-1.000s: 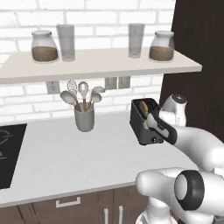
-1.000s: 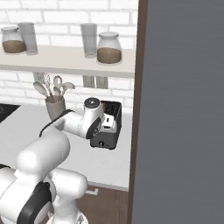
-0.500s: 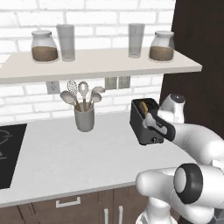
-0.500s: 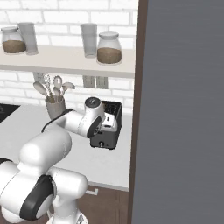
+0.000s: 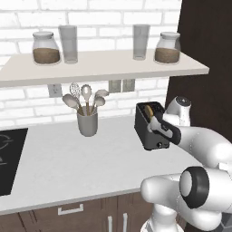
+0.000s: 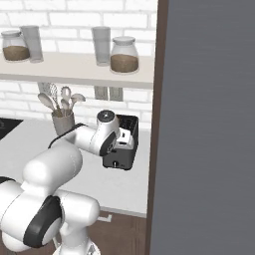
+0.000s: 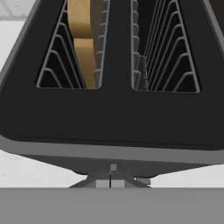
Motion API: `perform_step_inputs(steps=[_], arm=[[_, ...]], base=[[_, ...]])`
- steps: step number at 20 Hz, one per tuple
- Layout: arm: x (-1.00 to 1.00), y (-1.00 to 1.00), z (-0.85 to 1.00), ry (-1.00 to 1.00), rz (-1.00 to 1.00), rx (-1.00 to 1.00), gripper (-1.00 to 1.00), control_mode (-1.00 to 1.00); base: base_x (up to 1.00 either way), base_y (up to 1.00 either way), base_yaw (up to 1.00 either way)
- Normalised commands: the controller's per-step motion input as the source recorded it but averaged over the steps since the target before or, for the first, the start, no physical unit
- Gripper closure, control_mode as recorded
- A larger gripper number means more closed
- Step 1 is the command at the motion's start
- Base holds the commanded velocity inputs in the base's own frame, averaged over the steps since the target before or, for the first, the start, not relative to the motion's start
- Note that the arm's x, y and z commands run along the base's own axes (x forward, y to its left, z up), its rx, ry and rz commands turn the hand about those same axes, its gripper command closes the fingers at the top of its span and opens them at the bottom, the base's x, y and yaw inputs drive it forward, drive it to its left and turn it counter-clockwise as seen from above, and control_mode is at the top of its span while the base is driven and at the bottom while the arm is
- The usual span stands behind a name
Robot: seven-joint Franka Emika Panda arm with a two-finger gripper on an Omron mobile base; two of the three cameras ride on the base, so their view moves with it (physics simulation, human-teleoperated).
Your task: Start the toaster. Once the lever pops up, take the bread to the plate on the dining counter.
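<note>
The tool (image 5: 156, 128) sits pressed up against the near end of the toaster (image 5: 146, 118), its jaws clenched together with nothing between them. From the left base view it hangs over the end face where the lever runs. From the right base view the tool (image 6: 124, 142) covers the upper part of that same end, with the toaster (image 6: 119, 159) showing below and behind it.

The toaster stands on the white tabletop (image 5: 68, 167), directly ahead of and just under the tool. In the hand view, the toaster (image 7: 113, 118) has two slots that run lengthwise away from the tool, so its long axis points straight out from the fingertips. The bread (image 7: 83, 35) stands on edge in the slot to the left of the tool's centreline; the other slot looks empty. The slice sits high, its top edge above the rim, as seen also from the left base view (image 5: 147, 110).

The lever lies below the tool on the end face, so the coming move is most likely a straight push down along that face. Whether the lever is already down cannot be told here. The bread lies beyond and slightly above the fingertips, and is not yet reachable with the tool clenched.

A grey cup of utensils (image 5: 87, 118) stands well off to the tool's left.
</note>
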Motion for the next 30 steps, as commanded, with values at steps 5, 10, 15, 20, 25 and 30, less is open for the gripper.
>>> perform_step_inputs(steps=[5,10,15,20,25,30], arm=[[0.01,0.00,-0.38,0.00,0.00,0.00,1.00,-1.00],[-0.05,0.00,-0.66,0.00,0.00,0.00,1.00,-1.00],[-0.03,0.00,-0.73,-0.01,0.00,0.00,1.00,-1.00],[-0.03,0.00,-0.71,-0.02,0.00,0.00,1.00,-1.00],[0.00,0.08,-0.67,-0.06,0.00,0.00,1.00,-1.00],[-0.17,0.02,-1.00,0.00,0.00,0.00,1.00,-1.00]], base=[[0.00,0.00,0.00],[0.00,0.00,0.00],[0.00,0.00,0.00],[0.00,0.00,0.00],[0.00,0.00,0.00],[0.00,0.00,0.00]])
